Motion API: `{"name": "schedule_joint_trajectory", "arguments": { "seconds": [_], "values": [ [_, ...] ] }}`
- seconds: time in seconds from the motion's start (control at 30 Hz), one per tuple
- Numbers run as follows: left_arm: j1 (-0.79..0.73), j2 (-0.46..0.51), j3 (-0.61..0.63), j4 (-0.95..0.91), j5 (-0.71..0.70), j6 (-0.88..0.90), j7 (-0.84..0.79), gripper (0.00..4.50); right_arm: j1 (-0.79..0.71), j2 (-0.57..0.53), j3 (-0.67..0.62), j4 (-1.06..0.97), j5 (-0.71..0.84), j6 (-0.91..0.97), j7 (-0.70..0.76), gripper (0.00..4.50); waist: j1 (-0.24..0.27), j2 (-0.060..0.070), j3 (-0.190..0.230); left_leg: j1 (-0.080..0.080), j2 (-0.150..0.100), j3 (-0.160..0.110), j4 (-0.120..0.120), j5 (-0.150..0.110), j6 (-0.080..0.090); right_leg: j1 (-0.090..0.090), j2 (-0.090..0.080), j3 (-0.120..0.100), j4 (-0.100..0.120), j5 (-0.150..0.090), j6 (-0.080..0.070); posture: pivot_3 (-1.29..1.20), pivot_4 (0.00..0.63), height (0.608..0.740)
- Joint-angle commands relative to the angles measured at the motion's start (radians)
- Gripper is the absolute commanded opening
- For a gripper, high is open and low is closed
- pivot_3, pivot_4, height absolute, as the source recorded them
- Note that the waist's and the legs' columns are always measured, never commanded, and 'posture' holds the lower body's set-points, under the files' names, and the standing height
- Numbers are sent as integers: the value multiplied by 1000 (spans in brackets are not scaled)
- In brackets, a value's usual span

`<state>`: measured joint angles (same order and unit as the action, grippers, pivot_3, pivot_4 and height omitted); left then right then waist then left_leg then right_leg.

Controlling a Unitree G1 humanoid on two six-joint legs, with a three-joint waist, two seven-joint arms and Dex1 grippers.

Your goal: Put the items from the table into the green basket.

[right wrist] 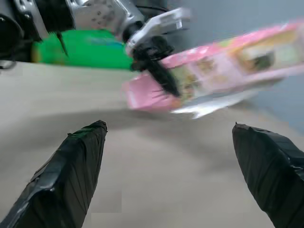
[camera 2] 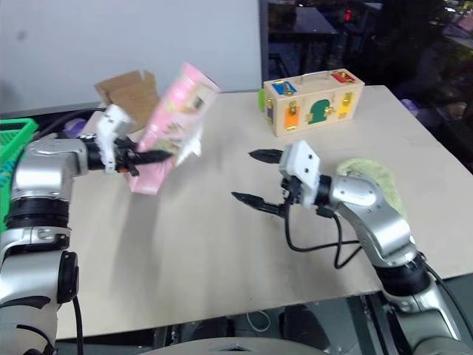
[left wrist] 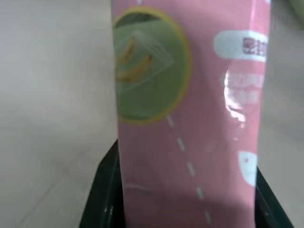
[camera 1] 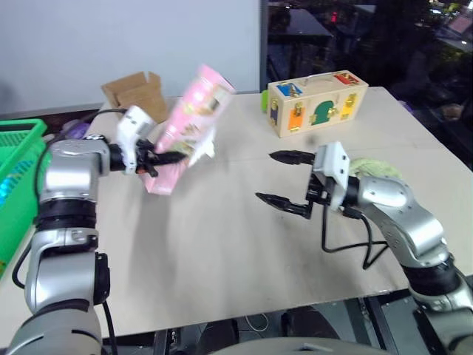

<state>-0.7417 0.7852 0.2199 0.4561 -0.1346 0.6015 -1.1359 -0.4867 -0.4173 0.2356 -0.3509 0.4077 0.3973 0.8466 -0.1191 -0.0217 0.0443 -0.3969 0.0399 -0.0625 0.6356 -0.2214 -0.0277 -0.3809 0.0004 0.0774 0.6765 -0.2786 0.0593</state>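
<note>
My left gripper point(camera 1: 166, 157) is shut on the lower part of the long pink printed carton point(camera 1: 194, 118). It holds the carton tilted in the air above the left side of the pale table point(camera 1: 222, 244). In the left wrist view the carton point(left wrist: 190, 118) sits between the black fingers point(left wrist: 102, 190). The green basket point(camera 1: 15, 170) stands at the far left, beyond the table's edge. My right gripper point(camera 1: 266, 176) hangs open above the table's middle, pointing left toward the carton, with nothing between its fingers. The right wrist view shows the carton point(right wrist: 213, 76) and the basket point(right wrist: 80, 47) ahead.
A wooden toy box point(camera 1: 318, 102) with coloured latches stands at the back of the table. A small open cardboard box point(camera 1: 137, 92) sits at the back left. A yellow-green cloth point(camera 1: 373, 166) lies behind my right arm. A black cable point(camera 1: 347, 251) loops under the right wrist.
</note>
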Motion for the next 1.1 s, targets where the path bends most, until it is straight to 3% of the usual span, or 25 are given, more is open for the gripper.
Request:
{"name": "schedule_joint_trajectory", "arguments": {
  "seconds": [0.03, 0.23, 0.37, 0.63, 0.87, 0.93, 0.97, 1.1],
  "values": [
    [-7, 18, 241, -117, -89, 66, 241, 1474, -100, 80, 35, 68, -14, -84, 33, 4500, 34, 0, 0, 0, 0, -1, 0, 0, 0, 0, 0, -1, 1, 0, 0, 129, 0, 740],
    [45, 67, 502, -112, -79, -3, 595, 1474, -194, 168, 69, 137, 22, -120, 130, 4500, 126, -1, -1, 1, 0, -1, 0, 0, 0, 0, -1, -2, 1, 2, -5, 212, 0, 740],
    [116, 149, 587, -16, -55, -75, 735, 1474, -229, 205, 79, 190, 13, -127, 157, 4500, 163, -4, -2, 1, -1, -1, 0, 1, -2, 0, -1, -3, 1, 2, -5, 272, 0, 740],
    [135, 287, 462, 327, -33, -330, 636, 1474, -235, 224, 76, 211, 6, -110, 182, 4500, 263, -8, -5, 2, -1, -3, -1, 4, -7, 1, -1, -8, 1, 0, -9, 303, 0, 740],
    [14, 335, 367, 587, -12, -508, 677, 1474, -224, 208, 72, 197, -6, -102, 180, 4500, 272, -9, -5, 2, 0, -2, -2, 6, -10, 0, -1, -8, 1, -1, -9, 264, 0, 740],
    [-1, 347, 356, 641, -7, -535, 720, 2054, -221, 202, 71, 189, -7, -101, 176, 4500, 267, -9, -5, 2, 0, -2, -2, 6, -10, 0, -1, -8, 1, -1, -9, 251, 0, 740],
    [-4, 352, 355, 657, -7, -558, 747, 2119, -219, 199, 69, 184, -8, -99, 173, 4500, 265, -9, -5, 2, 0, -2, -3, 6, -10, 0, -1, -8, 2, -1, -10, 243, 0, 740],
    [-16, 359, 375, 691, -27, -625, 857, 3751, -214, 185, 68, 168, -8, -92, 159, 4500, 248, -11, -7, 1, 0, -2, -5, 5, -10, -2, -1, -8, 2, -1, -10, 237, 0, 740]
  ]
}}
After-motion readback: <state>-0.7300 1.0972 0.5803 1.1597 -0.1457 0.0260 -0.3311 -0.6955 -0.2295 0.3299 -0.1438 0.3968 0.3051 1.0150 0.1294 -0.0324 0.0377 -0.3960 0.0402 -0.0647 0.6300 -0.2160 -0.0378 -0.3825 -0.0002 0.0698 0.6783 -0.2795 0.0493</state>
